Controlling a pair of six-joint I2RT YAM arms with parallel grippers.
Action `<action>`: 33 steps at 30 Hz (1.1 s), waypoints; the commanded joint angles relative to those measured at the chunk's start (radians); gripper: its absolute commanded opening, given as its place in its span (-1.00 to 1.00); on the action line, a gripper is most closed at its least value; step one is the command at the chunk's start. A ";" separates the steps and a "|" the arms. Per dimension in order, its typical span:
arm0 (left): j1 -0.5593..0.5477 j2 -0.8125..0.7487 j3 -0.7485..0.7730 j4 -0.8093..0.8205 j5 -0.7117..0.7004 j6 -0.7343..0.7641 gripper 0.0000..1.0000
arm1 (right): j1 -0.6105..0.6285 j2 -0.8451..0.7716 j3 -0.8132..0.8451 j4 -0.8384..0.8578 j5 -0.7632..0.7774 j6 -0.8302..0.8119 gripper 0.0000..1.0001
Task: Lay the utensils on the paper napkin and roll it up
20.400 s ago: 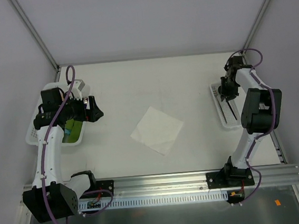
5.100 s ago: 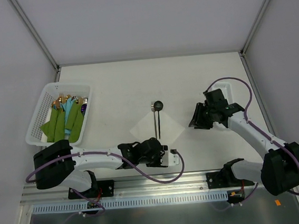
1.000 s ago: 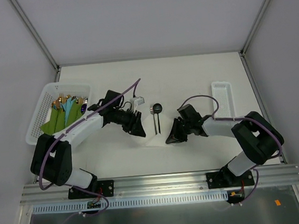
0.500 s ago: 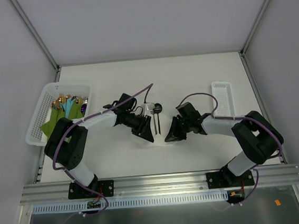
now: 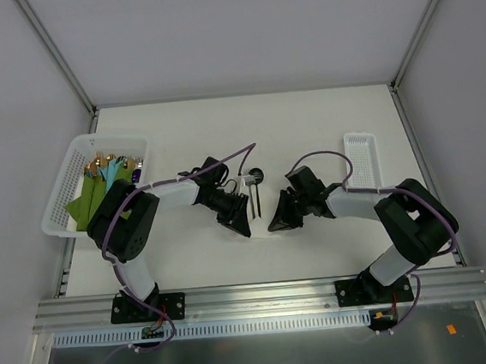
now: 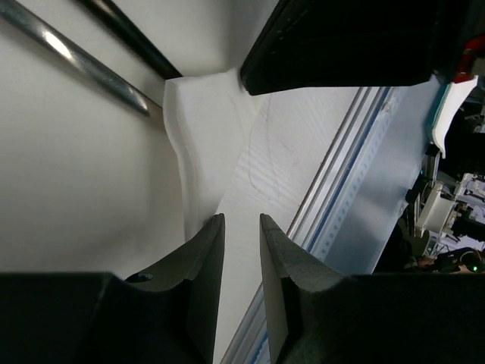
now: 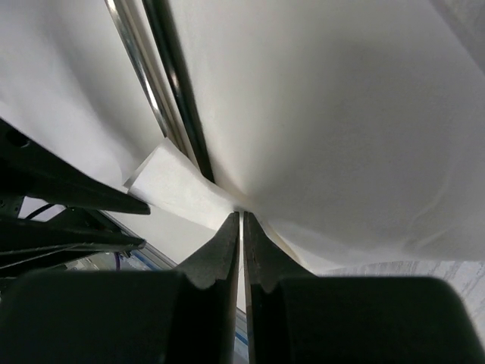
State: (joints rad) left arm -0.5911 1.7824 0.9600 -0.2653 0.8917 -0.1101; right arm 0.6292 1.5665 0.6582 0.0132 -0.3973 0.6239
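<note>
A silver fork and a black spoon [image 5: 258, 199] lie side by side on the paper napkin [image 5: 261, 228], the spoon's bowl [image 5: 257, 175] at the far end. My left gripper [image 5: 240, 223] is low at the napkin's left edge, and my right gripper [image 5: 274, 223] is at its right edge. In the left wrist view the left gripper [image 6: 242, 221] has a narrow gap between its jaws, right by a raised fold of the napkin [image 6: 206, 129]. In the right wrist view the right gripper [image 7: 241, 216] is shut on a lifted edge of the napkin [image 7: 326, 129], next to the utensil handles [image 7: 180, 91].
A white basket [image 5: 68, 169] with green and teal cloths and gold cutlery stands at the left. A narrow white tray [image 5: 360, 150] lies at the right. The aluminium rail [image 5: 263, 296] runs along the near edge.
My left gripper has swung right, from left of the utensils to the napkin's left edge, and its jaws have narrowed. The right gripper has moved from the tray to the napkin's right edge and has shut.
</note>
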 commanded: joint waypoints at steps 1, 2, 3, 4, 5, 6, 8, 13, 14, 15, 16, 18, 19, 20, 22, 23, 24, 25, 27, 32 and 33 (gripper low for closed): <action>-0.013 0.034 0.005 0.012 -0.037 0.026 -0.50 | 0.006 0.001 0.032 -0.009 0.003 -0.015 -0.85; -0.015 0.041 0.003 0.012 -0.060 0.024 -0.52 | 0.007 -0.002 0.032 -0.009 0.003 -0.016 -0.85; -0.015 0.052 0.003 0.012 -0.074 0.021 -0.53 | 0.006 -0.005 0.031 -0.009 0.000 -0.018 -0.85; -0.015 0.058 0.005 0.012 -0.083 0.020 -0.54 | 0.007 -0.009 0.031 -0.009 -0.002 -0.019 -0.85; -0.015 0.063 0.005 0.012 -0.092 0.017 -0.56 | 0.007 -0.014 0.031 -0.009 -0.002 -0.021 -0.85; -0.013 0.071 0.005 0.012 -0.112 0.015 -0.57 | 0.006 -0.022 0.031 -0.009 -0.002 -0.023 -0.85; -0.015 0.080 0.006 0.012 -0.126 0.010 -0.60 | 0.006 -0.045 0.031 -0.036 -0.005 -0.030 -0.85; -0.015 0.100 0.008 0.012 -0.135 0.001 -0.63 | 0.010 -0.111 0.034 -0.035 -0.015 -0.030 -0.82; -0.013 0.103 0.011 0.014 -0.138 0.001 -0.62 | 0.017 -0.118 0.035 -0.029 -0.018 -0.026 -0.81; -0.013 0.107 0.011 0.014 -0.143 0.001 -0.63 | 0.020 -0.126 0.037 -0.022 -0.024 -0.020 -0.81; -0.013 0.110 0.016 0.012 -0.142 0.001 -0.63 | 0.021 -0.128 0.037 -0.021 -0.029 -0.016 -0.80; -0.015 0.112 0.016 0.012 -0.139 0.000 -0.63 | 0.027 -0.123 0.041 -0.019 -0.037 -0.012 -0.79; -0.013 0.112 0.017 0.012 -0.137 0.001 -0.63 | 0.029 -0.115 0.041 0.011 -0.040 -0.010 -0.78; -0.015 0.111 0.019 0.012 -0.135 0.003 -0.63 | 0.030 -0.109 0.041 0.017 -0.044 -0.009 -0.77; -0.015 0.110 0.020 0.012 -0.140 0.004 -0.63 | 0.032 -0.089 0.038 0.037 -0.052 -0.004 -0.75; -0.015 0.112 0.023 0.011 -0.142 0.010 -0.63 | 0.036 -0.082 0.038 0.045 -0.054 -0.003 -0.75; -0.013 0.114 0.026 0.009 -0.146 0.013 -0.63 | 0.037 -0.071 0.040 0.050 -0.058 -0.003 -0.74; -0.013 0.117 0.028 0.011 -0.146 0.013 -0.63 | 0.038 -0.060 0.041 0.056 -0.057 -0.004 -0.74; -0.013 0.120 0.032 0.009 -0.142 0.012 -0.63 | 0.043 -0.027 0.043 0.062 -0.058 -0.004 -0.74; -0.013 0.111 0.028 0.006 -0.139 0.018 -0.62 | 0.043 0.027 0.043 0.065 -0.049 -0.012 -0.76; -0.013 0.104 0.028 0.006 -0.139 0.021 -0.61 | 0.043 0.036 0.041 0.067 -0.045 -0.012 -0.76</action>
State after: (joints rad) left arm -0.5964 1.8763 0.9791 -0.2699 0.8223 -0.1207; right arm 0.6655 1.5860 0.6712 0.0563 -0.4381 0.6163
